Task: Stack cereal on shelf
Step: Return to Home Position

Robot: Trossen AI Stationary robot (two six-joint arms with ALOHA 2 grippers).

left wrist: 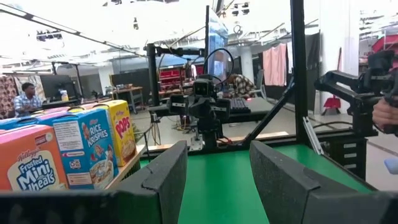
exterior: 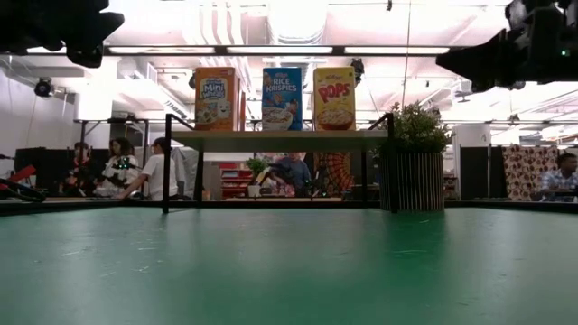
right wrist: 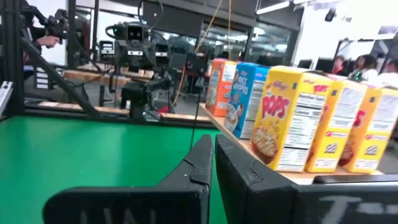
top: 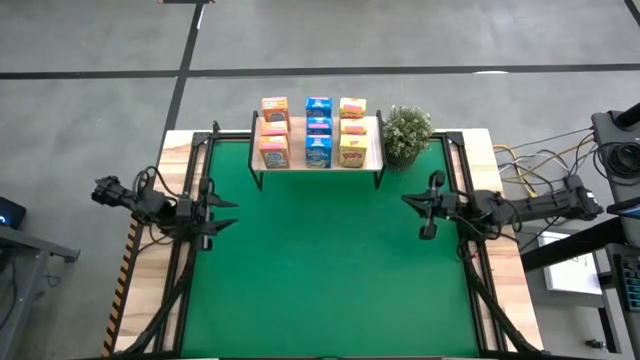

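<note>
The light-wood shelf point(top: 300, 168) on black legs stands at the far middle of the green mat and also shows in the low view point(exterior: 280, 140). On it stand the cereal boxes in three columns: orange point(top: 274, 130), blue point(top: 318, 130), yellow point(top: 352, 130). The low view shows the front boxes: orange point(exterior: 215, 97), blue point(exterior: 282, 97), yellow point(exterior: 334, 97). My left gripper point(top: 234, 212) is open and empty above the mat's left edge, pointing right point(left wrist: 217, 155). My right gripper point(top: 405, 200) is shut and empty above the mat's right side, pointing left point(right wrist: 213, 146).
A small potted plant point(top: 406, 135) stands right of the shelf at the far edge, also in the low view point(exterior: 414, 167). Black frame rails run along both mat sides point(top: 195, 160). The green mat point(top: 320, 270) lies open between the arms. People sit in the room behind.
</note>
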